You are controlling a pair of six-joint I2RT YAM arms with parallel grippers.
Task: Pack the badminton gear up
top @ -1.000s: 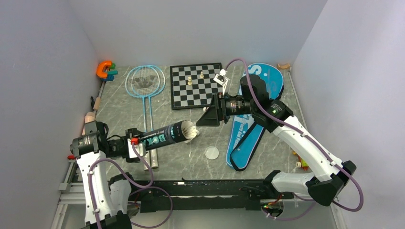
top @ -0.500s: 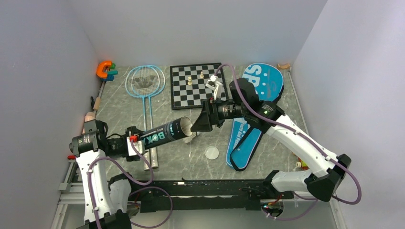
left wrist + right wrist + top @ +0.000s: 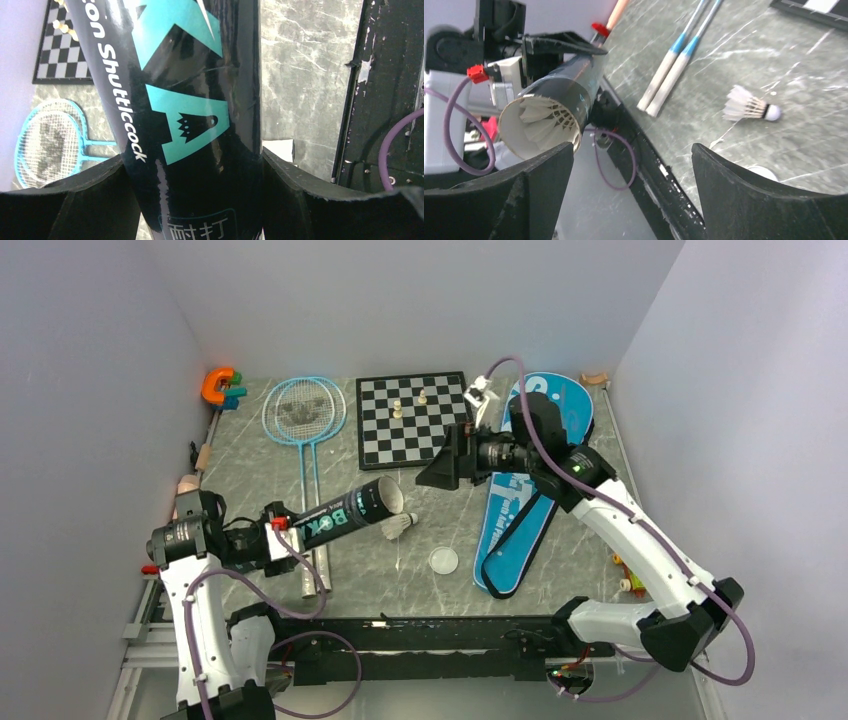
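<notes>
My left gripper [image 3: 288,528] is shut on the near end of the black lettered tube [image 3: 350,512] and holds it tilted above the table, open mouth towards the right. In the left wrist view the tube [image 3: 185,100] fills the space between my fingers [image 3: 192,200]. In the right wrist view the tube mouth [image 3: 541,122] shows white feathers inside. One shuttlecock [image 3: 400,527] lies on the table just below the mouth, also in the right wrist view [image 3: 749,106]. My right gripper [image 3: 440,472] is open and empty, up and right of the mouth. Two light-blue rackets [image 3: 305,412] lie at the left. The blue bag [image 3: 530,470] lies under my right arm.
A small white round lid [image 3: 443,560] lies on the table near the bag's lower end. The chessboard [image 3: 410,418] with pale pieces lies at the back centre. The orange C-shaped toy [image 3: 218,385] sits in the back left corner. Walls close in on both sides.
My right gripper went to the tube mouth and has drawn back up and right. The shuttlecock that stuck out of the mouth now lies inside the tube. The tube has tilted up.
</notes>
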